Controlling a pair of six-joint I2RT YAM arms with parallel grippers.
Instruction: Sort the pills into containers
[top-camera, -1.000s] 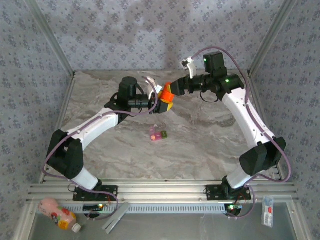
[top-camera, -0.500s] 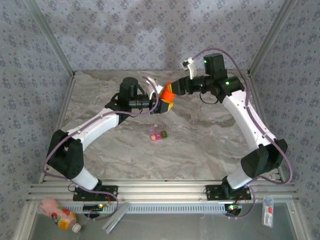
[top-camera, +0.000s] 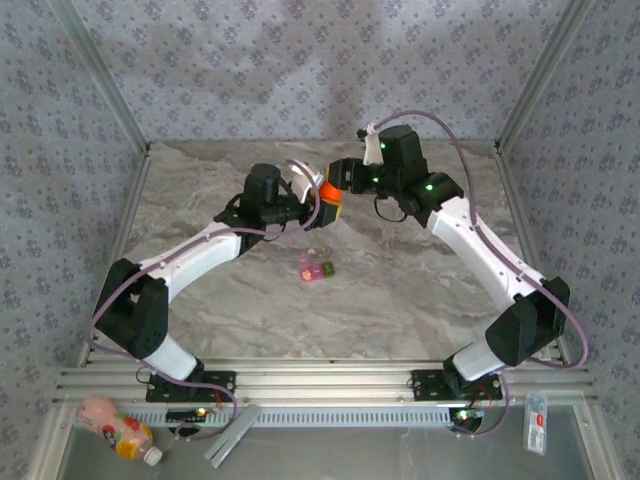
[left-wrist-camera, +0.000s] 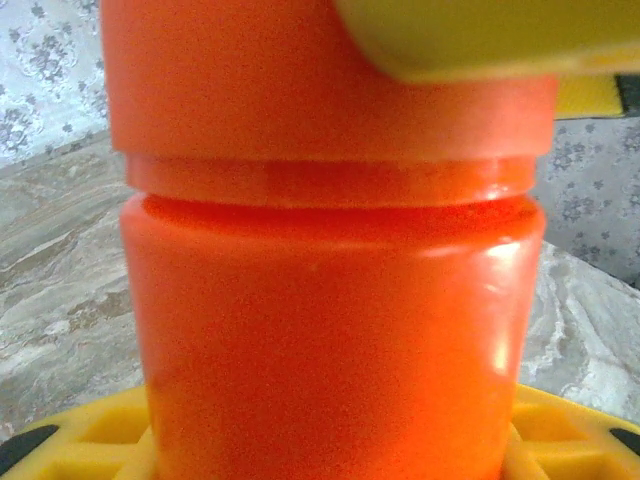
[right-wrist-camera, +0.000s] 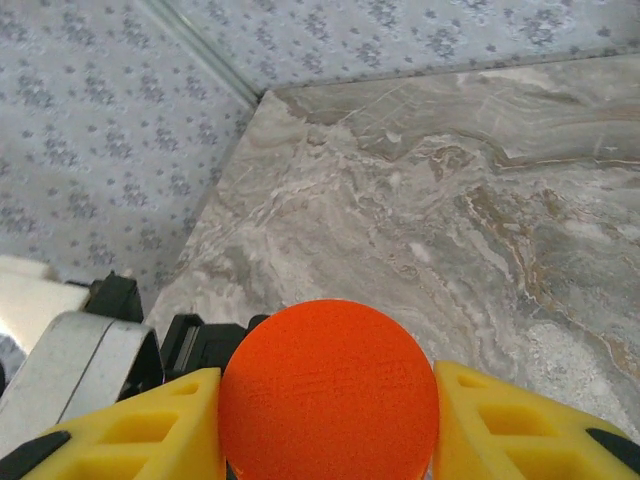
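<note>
A small orange bottle (top-camera: 332, 192) hangs above the back middle of the marble table (top-camera: 420, 280). My left gripper (top-camera: 322, 212) is shut on its body (left-wrist-camera: 330, 330), its yellow fingers (left-wrist-camera: 75, 440) showing at either side. From the right, my right gripper (top-camera: 340, 176) is shut on the bottle's round orange cap (right-wrist-camera: 328, 390), a yellow pad (right-wrist-camera: 140, 430) pressed against each side. The containers, a tiny pink and green pill case (top-camera: 314, 268), lie on the table below and in front of the bottle. The pills are out of view.
Patterned walls (top-camera: 60, 150) close in the table at the back and both sides. On the front ledge lie a pink drink bottle (top-camera: 118, 428), a grey strip (top-camera: 232, 432) and a small white packet (top-camera: 537, 423).
My right arm has swung left toward the bottle, and its gripper has closed round the cap. The left arm and the bottle have shifted only slightly.
</note>
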